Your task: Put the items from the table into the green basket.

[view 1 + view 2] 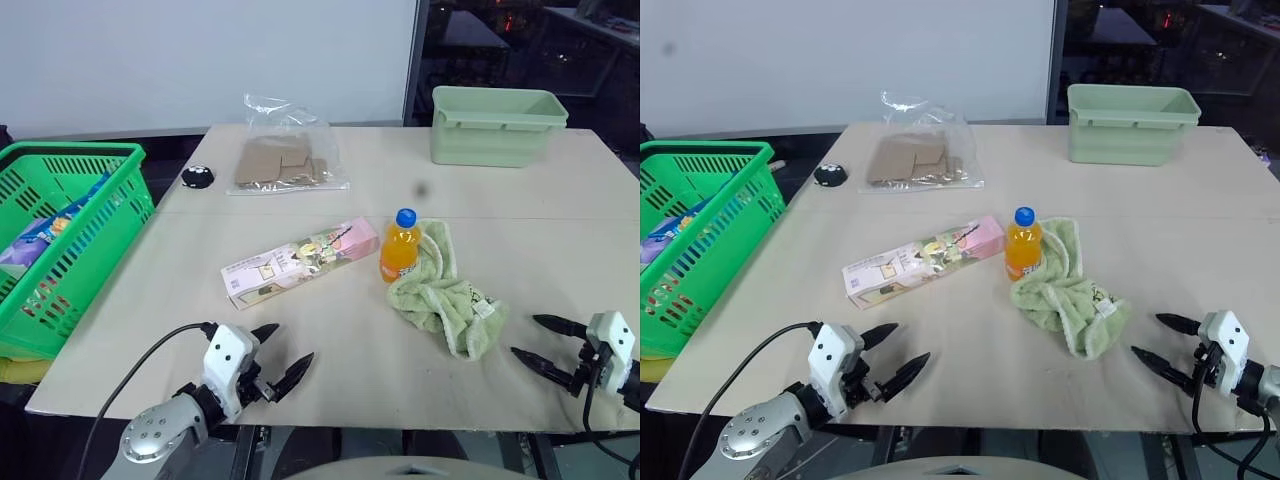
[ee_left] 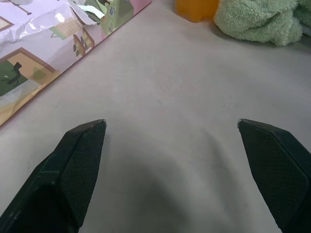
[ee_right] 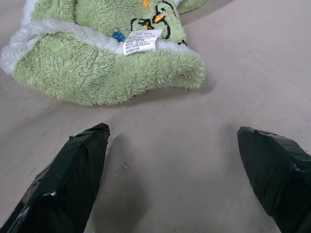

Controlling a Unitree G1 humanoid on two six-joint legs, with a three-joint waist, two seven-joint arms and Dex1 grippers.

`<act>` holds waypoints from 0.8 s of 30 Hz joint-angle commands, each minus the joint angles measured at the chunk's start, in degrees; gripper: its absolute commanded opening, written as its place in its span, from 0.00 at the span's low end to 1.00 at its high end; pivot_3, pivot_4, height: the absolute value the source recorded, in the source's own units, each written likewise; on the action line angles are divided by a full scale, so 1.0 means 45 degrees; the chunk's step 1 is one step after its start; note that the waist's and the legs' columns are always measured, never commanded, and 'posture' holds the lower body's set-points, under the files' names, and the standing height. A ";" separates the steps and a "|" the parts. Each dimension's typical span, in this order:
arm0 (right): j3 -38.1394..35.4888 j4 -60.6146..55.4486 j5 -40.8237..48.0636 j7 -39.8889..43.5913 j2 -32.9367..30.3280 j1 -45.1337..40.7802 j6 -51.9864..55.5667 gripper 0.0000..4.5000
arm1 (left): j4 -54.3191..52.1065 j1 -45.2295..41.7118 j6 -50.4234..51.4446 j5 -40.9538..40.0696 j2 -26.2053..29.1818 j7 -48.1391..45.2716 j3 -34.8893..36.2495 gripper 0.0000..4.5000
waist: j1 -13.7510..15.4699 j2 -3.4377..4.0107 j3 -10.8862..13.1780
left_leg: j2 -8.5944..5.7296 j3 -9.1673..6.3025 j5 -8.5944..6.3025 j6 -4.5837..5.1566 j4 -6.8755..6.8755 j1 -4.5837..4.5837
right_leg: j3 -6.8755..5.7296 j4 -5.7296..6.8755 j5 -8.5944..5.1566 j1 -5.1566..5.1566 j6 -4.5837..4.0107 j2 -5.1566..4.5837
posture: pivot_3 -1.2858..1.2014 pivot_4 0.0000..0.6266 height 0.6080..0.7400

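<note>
Carton lies flat mid table, bottle just beside, basket at left edge. Left tool and right tool spread wide, nothing held. Carton best pinched across narrow width by left tool.

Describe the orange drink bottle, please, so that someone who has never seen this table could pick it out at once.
Start at the light beige table and look near its middle, where a crumpled green fleece cloth lies. The orange drink bottle stands upright against the cloth's left edge, just right of the long pink-and-white carton. It is the only standing item there, orange with a blue cap.
</note>
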 commanded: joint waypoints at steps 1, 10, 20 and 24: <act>-0.0483 -0.0281 0.0510 0.0211 -0.0243 -0.0128 0.0297 1.00 | 0.0280 -0.0258 -0.0553 -0.0117 -0.0004 -0.0240 0.0298 0.99 | -0.0008 0.0027 -0.0017 | 0.0000 -0.0001 0.0000 0.0000 0.0000 0.0000 | 0.0001 0.0000 0.0000 0.0000 0.0000 0.0000 | 0.50 0.04 1.00; -0.0645 -0.0871 0.0605 -0.0441 -0.0188 0.0001 0.1085 1.00 | 0.1374 -0.0960 -0.1058 -0.0333 0.0052 -0.0887 0.0468 0.99 | -0.0051 0.0032 -0.0028 | -0.0001 0.0028 0.0000 0.0000 0.0000 0.0000 | -0.0006 0.0000 0.0000 -0.0001 0.0000 0.0005 | 0.49 0.03 1.00; -0.0559 -0.2097 0.1044 -0.0349 -0.0517 0.0421 0.2281 1.00 | 0.0544 -0.0876 -0.0664 -0.0859 0.0310 -0.1190 0.0581 0.99 | -0.0047 0.0032 -0.0027 | 0.0000 0.0043 0.0000 0.0000 0.0000 -0.0004 | -0.0002 -0.0005 0.0000 -0.0001 0.0000 0.0001 | 0.50 0.03 1.00; -0.0572 -0.3113 0.1642 -0.0306 -0.0570 0.0362 0.3120 1.00 | -0.0279 -0.1039 -0.0388 -0.1286 0.1009 -0.1456 0.1233 0.99 | -0.0037 0.0021 -0.0020 | 0.0004 0.0037 0.0000 0.0000 0.0000 -0.0007 | -0.0007 -0.0007 0.0000 -0.0001 0.0000 0.0002 | 0.50 0.04 1.00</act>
